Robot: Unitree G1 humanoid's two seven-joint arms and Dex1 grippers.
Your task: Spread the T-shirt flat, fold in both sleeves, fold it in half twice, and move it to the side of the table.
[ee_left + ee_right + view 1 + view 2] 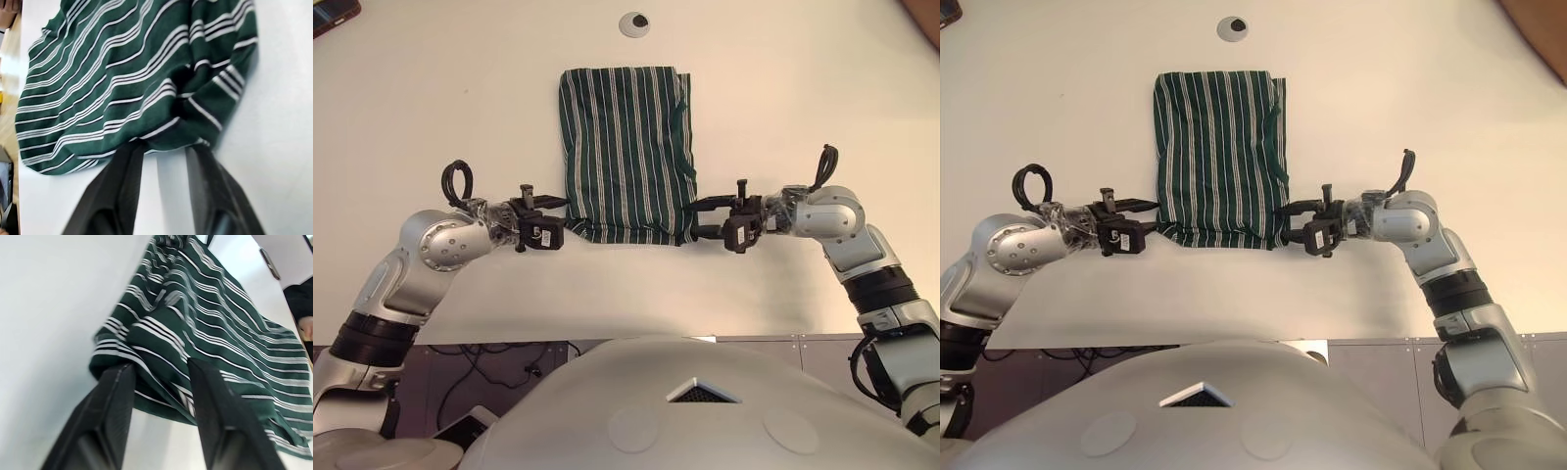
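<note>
A dark green T-shirt (625, 147) with white stripes lies on the white table (431, 117), folded into a long narrow rectangle running away from me. My left gripper (560, 217) is at its near left corner, open, with the hem's corner (168, 132) bunched at its fingertips. At the near right corner my right gripper (697, 217) is open too, its fingers (117, 382) straddling the striped edge (156, 342). Both grippers sit low on the table and point inward at the shirt.
A round grey grommet (634, 24) is set in the table beyond the shirt. A dark object (333, 15) lies at the far left corner. The table's front edge (607, 340) runs just behind the grippers. Bare table stretches to either side of the shirt.
</note>
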